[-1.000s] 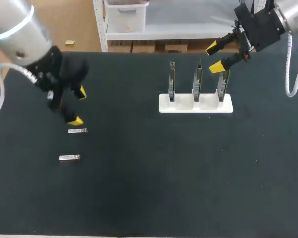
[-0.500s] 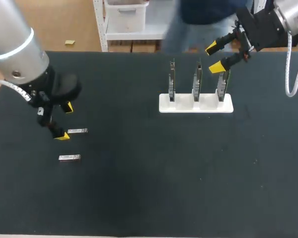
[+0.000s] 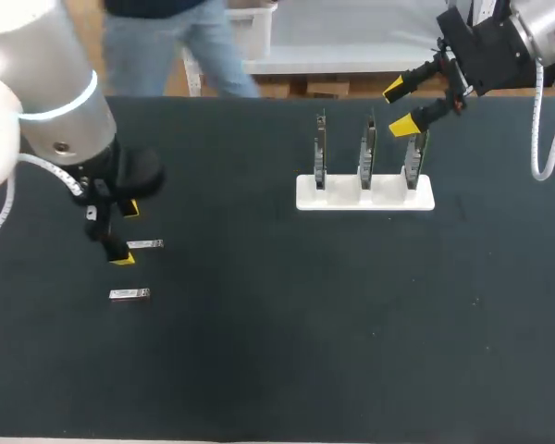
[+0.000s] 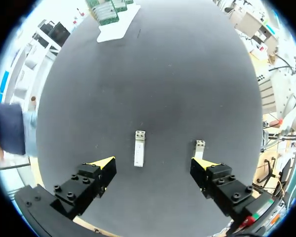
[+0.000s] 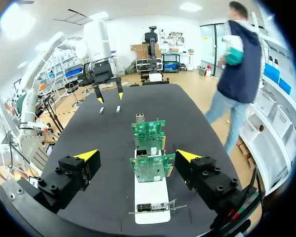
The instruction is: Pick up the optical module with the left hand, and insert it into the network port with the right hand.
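Status: L gripper (image 3: 126, 233) is wide open, nothing held, hanging over the table (image 3: 277, 351) at its 9 o'clock side. In the wrist view the optical module (image 4: 139, 148) lies flat between and just ahead of the fingers, no contact. A second module (image 4: 200, 146) lies just ahead of one fingertip. In the head view it sits at 7 o'clock of the first, near but apart.

R gripper (image 3: 400, 107) is open and empty, poised above the network cards (image 5: 149, 132) standing upright in the white stand (image 3: 364, 192) at the table's 1 o'clock.

Handling (judgement): module is a small metal bar, light, rigid, smooth, so likely to skid or twist if pinched off-centre. Grip the long sides at mid-length and leave the connector end free for handover.

Change vs 1.0 s ago: L gripper has shifted toward 7 o'clock, its nearer tip now at the module's 9 o'clock end rather than above it. Modules, stand and R gripper unchanged.
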### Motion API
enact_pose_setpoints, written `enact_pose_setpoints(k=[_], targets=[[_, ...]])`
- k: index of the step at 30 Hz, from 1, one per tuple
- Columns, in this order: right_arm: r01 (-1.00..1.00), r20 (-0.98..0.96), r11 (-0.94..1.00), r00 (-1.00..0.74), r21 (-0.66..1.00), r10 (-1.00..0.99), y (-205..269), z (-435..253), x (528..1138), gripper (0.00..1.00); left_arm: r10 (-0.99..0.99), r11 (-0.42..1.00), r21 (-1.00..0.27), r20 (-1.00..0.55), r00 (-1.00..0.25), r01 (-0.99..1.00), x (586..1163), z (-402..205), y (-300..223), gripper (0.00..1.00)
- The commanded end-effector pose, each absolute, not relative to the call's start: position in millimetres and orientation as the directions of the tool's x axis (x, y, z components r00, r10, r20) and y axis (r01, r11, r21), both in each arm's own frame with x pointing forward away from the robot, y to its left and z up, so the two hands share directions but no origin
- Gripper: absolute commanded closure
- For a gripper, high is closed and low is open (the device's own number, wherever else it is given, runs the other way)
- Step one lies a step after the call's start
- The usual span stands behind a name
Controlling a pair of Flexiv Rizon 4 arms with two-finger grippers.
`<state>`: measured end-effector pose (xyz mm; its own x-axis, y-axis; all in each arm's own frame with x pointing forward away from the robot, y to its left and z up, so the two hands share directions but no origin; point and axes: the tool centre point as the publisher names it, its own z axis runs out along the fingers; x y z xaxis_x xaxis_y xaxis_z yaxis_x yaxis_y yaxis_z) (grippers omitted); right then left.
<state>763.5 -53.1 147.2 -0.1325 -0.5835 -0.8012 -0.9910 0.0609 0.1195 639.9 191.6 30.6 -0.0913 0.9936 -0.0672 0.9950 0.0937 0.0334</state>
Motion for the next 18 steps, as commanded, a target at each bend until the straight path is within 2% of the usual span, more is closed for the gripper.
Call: enact_pose_setpoints(k=[1, 9, 18], targets=[[-0.991, -0.801, 0.063, -0.132, 0.117, -0.583, -53.0, 147.2, 762.3, 0.00, 0.993, 0.113, 0.032, -0.030, -0.112, 0.993, 645.8, 21.5, 190.3, 0.00], [-0.991, -0.801, 0.063, -0.132, 0.117, -0.583, -53.0, 147.2, 762.3, 0.00, 0.993, 0.116, 0.016, 0.013, -0.116, 0.993, 646.0, 9.5, 195.0, 0.00], [-0.991, -0.801, 0.063, -0.132, 0.117, -0.583, -53.0, 147.2, 762.3, 0.00, 0.991, 0.137, 0.033, -0.007, -0.137, 0.990, 651.9, -0.2, 198.3, 0.00]])
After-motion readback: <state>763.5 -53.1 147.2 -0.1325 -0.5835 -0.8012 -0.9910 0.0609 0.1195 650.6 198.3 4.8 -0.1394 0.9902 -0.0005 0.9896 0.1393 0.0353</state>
